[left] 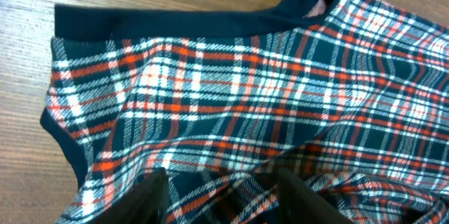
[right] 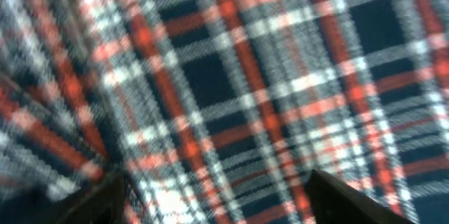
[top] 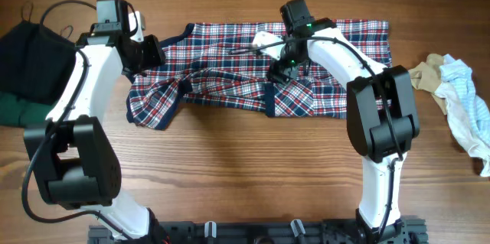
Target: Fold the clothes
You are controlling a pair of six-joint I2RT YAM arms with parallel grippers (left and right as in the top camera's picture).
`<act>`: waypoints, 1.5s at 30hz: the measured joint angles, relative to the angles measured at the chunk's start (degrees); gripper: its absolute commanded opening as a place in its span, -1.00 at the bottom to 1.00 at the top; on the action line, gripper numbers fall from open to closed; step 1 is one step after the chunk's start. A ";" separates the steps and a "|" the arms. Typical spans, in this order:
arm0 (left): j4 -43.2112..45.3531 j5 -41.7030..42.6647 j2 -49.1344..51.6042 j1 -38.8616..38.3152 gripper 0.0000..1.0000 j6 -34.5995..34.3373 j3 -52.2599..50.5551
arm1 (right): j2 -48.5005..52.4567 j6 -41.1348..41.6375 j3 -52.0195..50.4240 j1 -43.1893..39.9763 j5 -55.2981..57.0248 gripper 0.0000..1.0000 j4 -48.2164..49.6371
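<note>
Overhead, we saw the plaid shirt (top: 321, 95) lying rumpled across the table (top: 230, 167), with no neat fold made yet. The right claw (top: 282, 68) hung wide open over its middle. The left claw (top: 149, 51), at the shirt's left end, pinched no cloth. A pale garment pile (top: 459, 102) lay untouched.

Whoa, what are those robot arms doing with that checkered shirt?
The robot is meant to fold laundry on the wooden table. The plaid shirt lies rumpled and is not yet folded. The left pincer is at the shirt's left end. The right pincer is open, right over the middle of the shirt. A dark pile sits at the far left and a pale pile at the far right.
</note>
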 measured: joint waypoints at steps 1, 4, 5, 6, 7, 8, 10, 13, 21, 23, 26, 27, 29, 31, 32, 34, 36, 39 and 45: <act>1.33 -0.02 0.00 0.00 0.11 0.00 0.00 | -0.31 2.93 0.44 0.02 0.00 0.93 1.77; 2.08 0.00 0.00 0.00 0.11 0.00 0.26 | -6.19 8.17 0.79 0.00 1.18 0.99 4.76; 1.95 -0.02 -0.04 0.00 0.10 0.00 0.48 | -9.79 10.38 1.14 0.04 3.67 0.99 4.59; 1.09 -0.04 -0.35 -0.02 0.07 0.00 1.73 | -13.22 12.50 1.60 0.02 6.64 0.97 2.97; 0.63 -0.20 -0.96 -0.24 0.05 0.04 2.29 | -15.82 14.40 2.08 -0.17 8.70 0.86 0.74; 0.24 -0.26 -1.66 -0.59 0.04 0.20 2.71 | -18.71 17.14 2.62 -0.68 11.21 0.59 -1.77; -1.38 -0.39 -3.54 -3.19 0.06 1.55 3.54 | -22.05 23.65 3.39 -3.02 14.25 -0.04 -9.14; -5.27 -0.92 -3.91 -10.27 0.08 8.17 3.96 | -21.94 32.04 2.84 -8.31 14.40 -0.91 -19.26; -9.46 -8.31 2.75 -23.78 0.16 33.27 4.00 | -21.42 43.98 -13.14 -15.19 9.84 -0.90 -18.18; -9.51 -9.88 3.06 -23.76 0.08 36.54 4.00 | -21.38 44.98 -16.31 -15.32 9.84 -0.89 -14.67; -9.75 -9.90 3.08 -23.76 0.01 39.58 4.00 | -21.38 46.12 -19.50 -15.32 9.81 -0.86 -10.56; -10.01 -9.14 3.26 -23.76 -0.01 41.05 4.00 | -21.38 46.31 -20.52 -15.32 9.84 -0.84 -9.46; -10.03 -7.91 4.13 -23.76 -0.09 42.58 4.00 | -21.38 46.49 -21.97 -15.32 9.84 -0.81 -8.04; -10.08 -7.23 5.97 -23.76 -0.14 43.63 4.00 | -21.38 46.69 -22.25 -15.32 9.84 -0.78 -7.17; -10.14 -7.17 6.88 -23.76 -0.16 43.80 4.00 | -21.38 46.73 -22.27 -15.32 9.81 -0.77 -6.71; -10.25 -6.88 8.28 -23.76 -0.26 44.02 4.00 | -21.38 46.86 -22.27 -15.32 9.84 -0.76 -6.27; -10.23 -6.71 8.85 -23.76 -0.29 44.26 4.00 | -21.38 46.90 -22.27 -15.32 9.81 -0.76 -6.12; -10.01 -6.05 9.18 -23.76 -0.33 44.26 4.00 | -21.38 46.90 -22.27 -15.32 9.84 -0.75 -5.81; -9.75 -5.29 11.87 -23.76 -0.89 44.26 4.00 | -21.38 46.90 -22.27 -15.32 9.81 -0.74 -5.60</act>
